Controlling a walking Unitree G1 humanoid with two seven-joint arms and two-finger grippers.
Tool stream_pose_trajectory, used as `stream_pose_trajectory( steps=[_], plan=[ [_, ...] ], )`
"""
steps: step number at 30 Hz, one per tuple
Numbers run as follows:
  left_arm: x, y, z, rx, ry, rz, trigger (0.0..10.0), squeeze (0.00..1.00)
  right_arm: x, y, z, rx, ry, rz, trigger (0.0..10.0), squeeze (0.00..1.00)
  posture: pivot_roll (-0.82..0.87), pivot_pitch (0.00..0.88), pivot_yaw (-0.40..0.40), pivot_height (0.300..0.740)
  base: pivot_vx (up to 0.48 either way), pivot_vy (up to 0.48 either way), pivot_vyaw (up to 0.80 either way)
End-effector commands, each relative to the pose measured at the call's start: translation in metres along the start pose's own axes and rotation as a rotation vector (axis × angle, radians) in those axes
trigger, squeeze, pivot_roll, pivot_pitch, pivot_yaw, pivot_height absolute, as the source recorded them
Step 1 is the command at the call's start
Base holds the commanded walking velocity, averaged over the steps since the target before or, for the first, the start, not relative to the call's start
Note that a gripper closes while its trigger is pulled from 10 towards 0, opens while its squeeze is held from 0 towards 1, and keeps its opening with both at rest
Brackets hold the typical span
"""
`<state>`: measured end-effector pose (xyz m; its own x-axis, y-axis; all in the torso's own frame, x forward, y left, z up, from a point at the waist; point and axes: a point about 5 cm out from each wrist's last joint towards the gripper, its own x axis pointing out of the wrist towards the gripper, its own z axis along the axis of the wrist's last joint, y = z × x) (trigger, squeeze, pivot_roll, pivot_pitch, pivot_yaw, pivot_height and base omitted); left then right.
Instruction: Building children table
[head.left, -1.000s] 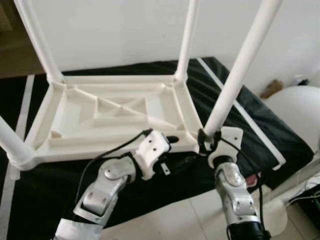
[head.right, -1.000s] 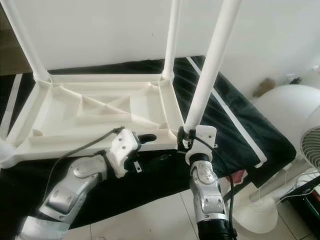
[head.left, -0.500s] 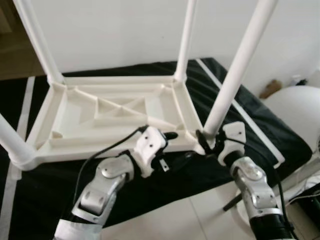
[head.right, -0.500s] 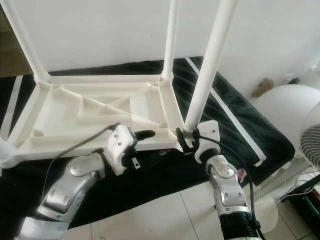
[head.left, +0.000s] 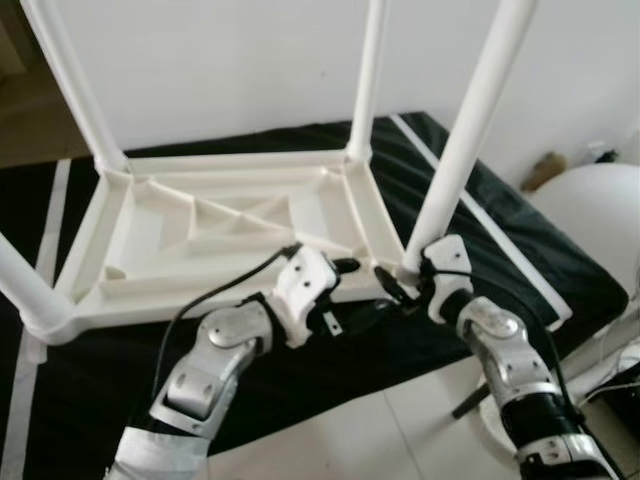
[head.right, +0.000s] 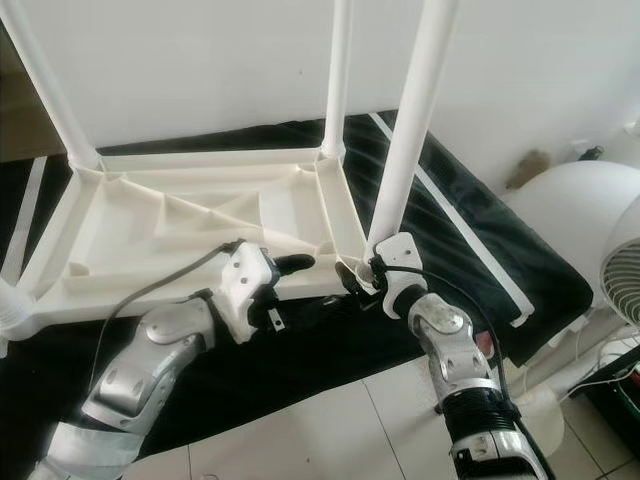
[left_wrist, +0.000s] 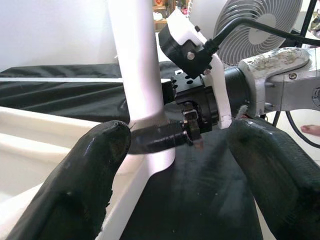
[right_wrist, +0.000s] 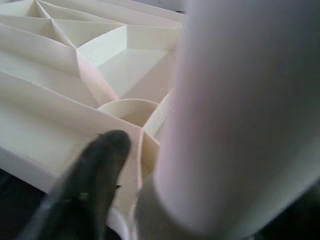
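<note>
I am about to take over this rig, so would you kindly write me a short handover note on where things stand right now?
Right end effector: open around the base of the near right leg, at its corner socket.
Left end effector: open, at the near rim of the tabletop, holding nothing.
The tabletop lies upside down on a black mat.
Done: four legs stand in the corners.
Left: check the near right leg is fully seated, then turn the table upright.

You cannot see the tops of the four white table legs; the near-right leg (head.left: 460, 150) beside your right gripper (head.left: 392, 288) runs out past the frame's upper edge. In the right wrist view that leg (right_wrist: 240, 115) is a pale blur hiding one finger. The fan (head.right: 625, 285) behind your right gripper is cropped at the edge.
</note>
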<state>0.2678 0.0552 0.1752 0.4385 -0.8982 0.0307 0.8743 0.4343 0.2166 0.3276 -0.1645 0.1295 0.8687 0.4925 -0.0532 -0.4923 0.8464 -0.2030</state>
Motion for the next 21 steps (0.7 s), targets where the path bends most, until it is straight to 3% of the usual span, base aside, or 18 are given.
stream_pose_trajectory(
  steps=[1,6,7,8,21],
  plan=[
    [0.001,-0.001,-0.001,-0.005,0.000,-0.022,10.0,0.00,0.002,0.003,0.001,-0.009,-0.014,0.029,0.0,0.00,-0.08,0.036,0.002,0.740,0.000,0.000,0.00],
    [0.001,0.001,-0.001,0.004,0.006,-0.020,10.0,0.00,-0.001,0.004,-0.001,0.024,-0.021,0.018,0.0,0.00,-0.08,0.039,0.013,0.740,0.000,0.000,0.00],
    [0.001,0.001,-0.001,0.004,0.005,-0.020,10.0,0.00,-0.002,0.005,-0.002,0.020,-0.015,0.018,1.5,0.00,-0.08,0.043,0.021,0.740,0.000,0.000,0.00],
    [0.003,0.001,-0.001,0.006,0.008,-0.027,10.0,0.00,-0.005,0.004,-0.005,0.017,-0.007,0.008,9.6,0.00,-0.08,0.045,0.030,0.740,0.000,0.000,0.00],
    [0.008,0.000,-0.001,0.009,0.010,-0.050,10.0,0.00,-0.013,0.001,-0.009,0.055,0.017,-0.165,10.0,0.00,-0.11,0.053,0.041,0.740,0.000,0.000,0.00]
  ],
)
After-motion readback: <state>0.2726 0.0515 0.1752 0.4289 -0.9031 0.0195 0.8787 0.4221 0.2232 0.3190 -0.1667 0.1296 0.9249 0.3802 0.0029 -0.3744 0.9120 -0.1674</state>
